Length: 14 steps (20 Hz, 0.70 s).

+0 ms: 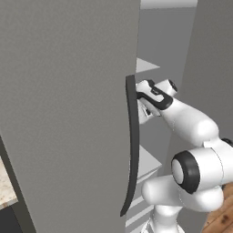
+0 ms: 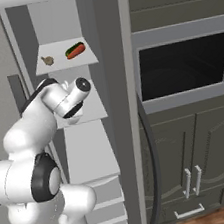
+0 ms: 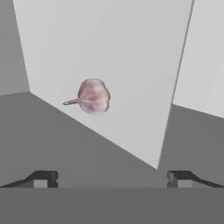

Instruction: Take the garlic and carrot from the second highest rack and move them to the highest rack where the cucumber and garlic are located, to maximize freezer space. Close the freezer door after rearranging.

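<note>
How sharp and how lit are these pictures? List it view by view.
Left base view: flat even light, the freezer door a plain grey slab, no glare. Right base view: crisp, with the oven cavity very dark. Hand view: the garlic has soft, jagged edges and barely any shadow on the pale shelf.

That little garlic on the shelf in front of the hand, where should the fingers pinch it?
Probably across the garlic's round bulb, not its thin stem, which points sideways and looks too slim to hold. The open gripper already faces it, so coming straight in over the pale shelf seems best.
</note>
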### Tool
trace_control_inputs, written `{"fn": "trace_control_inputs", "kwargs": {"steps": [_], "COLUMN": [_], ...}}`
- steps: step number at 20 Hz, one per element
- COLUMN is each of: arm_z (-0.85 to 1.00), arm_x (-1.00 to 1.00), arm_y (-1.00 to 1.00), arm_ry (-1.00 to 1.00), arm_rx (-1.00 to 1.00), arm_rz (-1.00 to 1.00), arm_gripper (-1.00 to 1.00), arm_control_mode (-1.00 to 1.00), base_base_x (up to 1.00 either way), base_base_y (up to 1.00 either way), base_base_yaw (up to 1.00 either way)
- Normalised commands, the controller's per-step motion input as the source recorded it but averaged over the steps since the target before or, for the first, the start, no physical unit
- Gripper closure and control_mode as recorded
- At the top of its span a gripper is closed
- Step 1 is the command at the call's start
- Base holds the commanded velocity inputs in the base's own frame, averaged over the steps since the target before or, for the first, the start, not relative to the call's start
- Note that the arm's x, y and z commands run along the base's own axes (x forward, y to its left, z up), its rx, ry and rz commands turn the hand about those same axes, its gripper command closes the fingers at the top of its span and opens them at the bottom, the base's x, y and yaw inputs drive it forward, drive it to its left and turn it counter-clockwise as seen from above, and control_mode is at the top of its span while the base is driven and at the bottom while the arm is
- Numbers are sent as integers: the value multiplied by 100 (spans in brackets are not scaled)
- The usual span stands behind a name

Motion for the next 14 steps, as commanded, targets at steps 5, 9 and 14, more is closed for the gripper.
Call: {"fn": "trace_control_inputs", "kwargs": {"steps": [5, 9, 14], "arm_z": [-15, -12, -15], "arm_x": [30, 33, 30], "arm_y": [19, 15, 8], "arm_ry": [8, 10, 4], "arm_rx": [5, 1, 0], "arm_rz": [-1, -1, -1], "arm_gripper": [-100, -100, -100], "arm_control_mode": [-100, -100, -100], "base_base_x": [0, 0, 0], "base_base_y": [0, 0, 0], "base_base_yaw": [0, 0, 0]}}
